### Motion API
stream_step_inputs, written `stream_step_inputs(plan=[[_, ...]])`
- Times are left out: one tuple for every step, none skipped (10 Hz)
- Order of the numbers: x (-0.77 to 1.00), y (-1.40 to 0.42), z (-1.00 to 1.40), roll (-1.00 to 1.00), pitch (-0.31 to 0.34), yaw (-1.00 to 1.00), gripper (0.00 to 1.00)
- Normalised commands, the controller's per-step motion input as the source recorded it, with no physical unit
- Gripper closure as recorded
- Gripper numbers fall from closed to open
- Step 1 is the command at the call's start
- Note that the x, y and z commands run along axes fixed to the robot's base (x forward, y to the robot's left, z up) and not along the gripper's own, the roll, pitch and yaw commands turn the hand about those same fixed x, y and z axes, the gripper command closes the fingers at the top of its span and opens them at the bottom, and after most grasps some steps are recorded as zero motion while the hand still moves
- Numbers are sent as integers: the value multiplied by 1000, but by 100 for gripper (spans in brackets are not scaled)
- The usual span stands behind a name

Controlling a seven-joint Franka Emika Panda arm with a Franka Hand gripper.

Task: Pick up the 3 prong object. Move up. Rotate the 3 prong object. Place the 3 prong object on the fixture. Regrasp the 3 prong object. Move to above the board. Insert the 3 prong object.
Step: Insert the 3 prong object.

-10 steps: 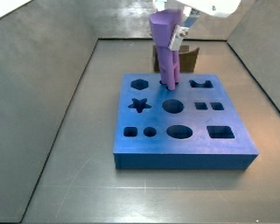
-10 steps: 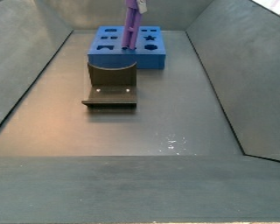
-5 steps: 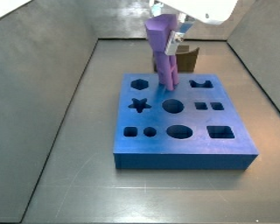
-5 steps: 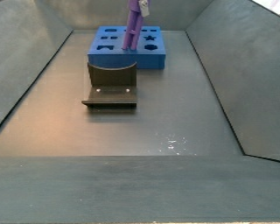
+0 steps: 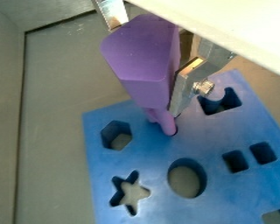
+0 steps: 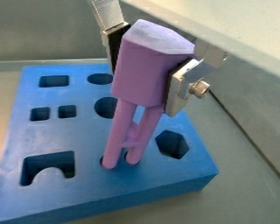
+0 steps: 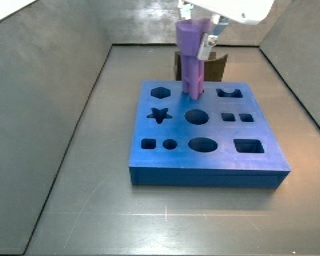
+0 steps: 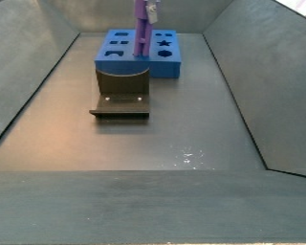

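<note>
- You have a light-purple 3 prong object (image 6: 140, 96), plain and unpatterned.
- Your board (image 7: 210, 165) is solid blue, its cutouts darker.
- The gripper (image 5: 149, 48) above it shows silver finger plates.
- At 12 o'clock of the board, the fixture (image 8: 121, 94) is dark brown.

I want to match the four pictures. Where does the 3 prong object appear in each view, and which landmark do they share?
Wrist view: the 3 prong object fills the centre, held by the gripper, prongs entering the board.
Wrist view: the piece stands mid-frame, prongs in a hole.
Side view: it is upright above the board's far edge.
Side view: it is small, over the far board.
Shared landmark: the star cutout; hidden in the second wrist view.
</note>
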Motion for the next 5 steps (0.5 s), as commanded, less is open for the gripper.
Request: stream_step_inputs(plan=[[623, 263, -34, -121, 376, -100, 100], [663, 266, -123, -139, 303, -163, 100], [597, 260, -294, -121, 131, -191, 100], [394, 129, -509, -43, -41, -240, 100], [180, 0, -471, 14, -189, -283, 100]])
